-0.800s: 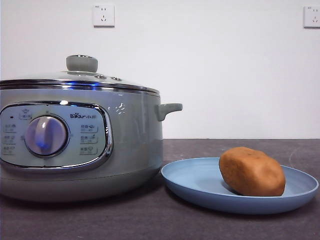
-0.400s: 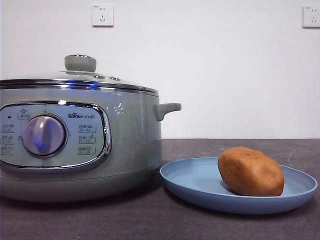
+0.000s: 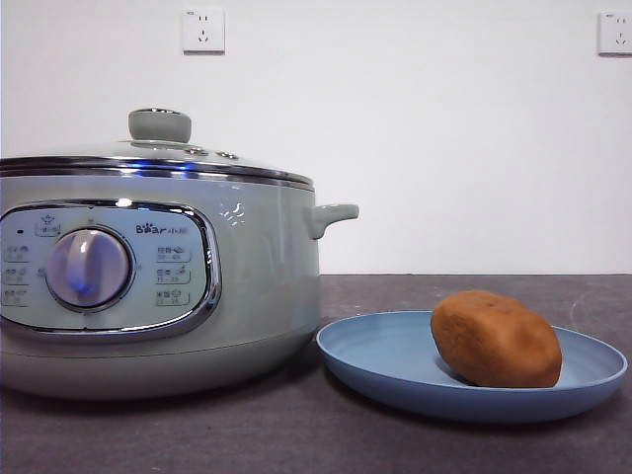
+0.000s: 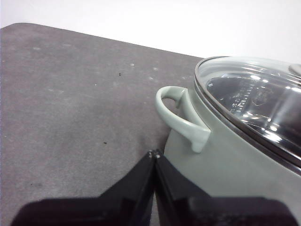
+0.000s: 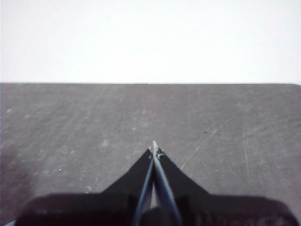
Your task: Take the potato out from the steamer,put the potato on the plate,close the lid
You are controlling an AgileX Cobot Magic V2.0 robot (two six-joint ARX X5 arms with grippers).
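Steamer (image 3: 267, 286) body: pale grey-green, smooth, semi-gloss, looks like coated metal or plastic. Chrome rim and chrome frame around control panel (image 3: 109, 269), mirror-bright. Dial (image 3: 89, 268) glossy silver, bluish reflection. Side handle (image 4: 181, 117) same grey-green, satin. Lid (image 4: 256, 101) clear glass, glossy, polished metal edge; knob (image 3: 160, 125) at 12 o'clock, satin grey-green with chrome cap. Plate (image 3: 395, 360) light blue, matt, smooth, plastic-looking. Potato (image 3: 496, 339) matt brown-orange skin, finely textured. Table (image 5: 94, 122) dark grey, matt, slightly grainy, faint scratches. Left gripper (image 4: 154, 153) and right gripper (image 5: 154, 146) jaws black, matt.
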